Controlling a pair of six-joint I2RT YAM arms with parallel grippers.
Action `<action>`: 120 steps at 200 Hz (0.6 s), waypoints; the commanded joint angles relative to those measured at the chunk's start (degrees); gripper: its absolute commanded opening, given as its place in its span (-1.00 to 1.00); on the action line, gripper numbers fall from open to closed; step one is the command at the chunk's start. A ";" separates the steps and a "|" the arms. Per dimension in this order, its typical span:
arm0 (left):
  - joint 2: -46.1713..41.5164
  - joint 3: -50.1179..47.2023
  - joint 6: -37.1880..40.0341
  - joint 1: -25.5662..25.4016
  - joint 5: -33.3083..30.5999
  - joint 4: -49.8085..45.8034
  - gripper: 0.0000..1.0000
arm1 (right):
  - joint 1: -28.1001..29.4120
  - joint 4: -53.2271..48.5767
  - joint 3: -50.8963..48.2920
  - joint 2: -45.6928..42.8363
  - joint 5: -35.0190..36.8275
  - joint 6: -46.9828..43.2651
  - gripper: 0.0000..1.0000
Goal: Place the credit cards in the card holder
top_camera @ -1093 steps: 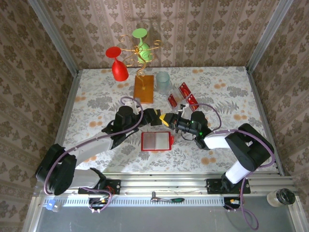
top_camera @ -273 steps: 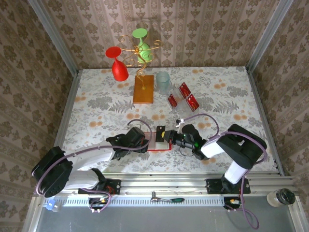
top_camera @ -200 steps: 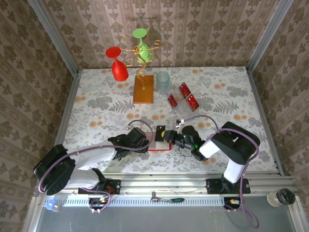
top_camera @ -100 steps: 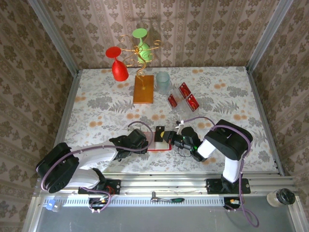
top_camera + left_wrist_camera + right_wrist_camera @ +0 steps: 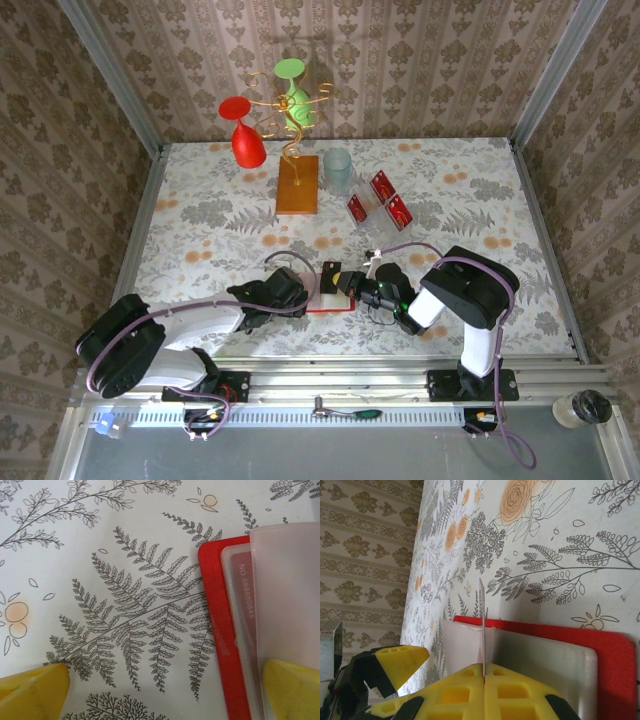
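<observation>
**Near edge, left arm.** The left gripper [image 5: 161,689] stands spread to its full width and holds nothing. One of its yellow fingertips [image 5: 31,690] is low over the fern-printed white tablecloth [image 5: 125,605]. The other is over the flat red rectangular card holder [image 5: 215,630].

**Card holder.** It lies open and flat near the front middle of the table, between the two grippers. Its pale clear pocket faces up inside the red border. A numbered card [image 5: 245,595] sits under the clear pocket, with its printed number legible.

**Near edge, right arm.** The right gripper [image 5: 483,680] is closed tight on a thin card [image 5: 482,625]. This card is seen edge-on, held upright over the holder's pale inside. Its colour cannot be told from the wrist view.

**Middle, right of centre.** Three small red rectangular cards [image 5: 381,186] stand tilted on a clear tiered plastic stand [image 5: 378,225], well apart from the holder.

**Far side.**
- A pale translucent cup [image 5: 337,170] stands just beside an orange rectangular block [image 5: 298,184].
- A gold wire frame [image 5: 283,115] rises from the block.
- The frame carries a red glass [image 5: 242,135] and a green glass [image 5: 296,95].
</observation>
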 commanded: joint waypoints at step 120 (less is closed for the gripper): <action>-2.19 -1.96 -3.29 -1.04 -3.71 -4.17 1.00 | 1.41 3.13 0.30 2.81 -1.57 1.74 -1.00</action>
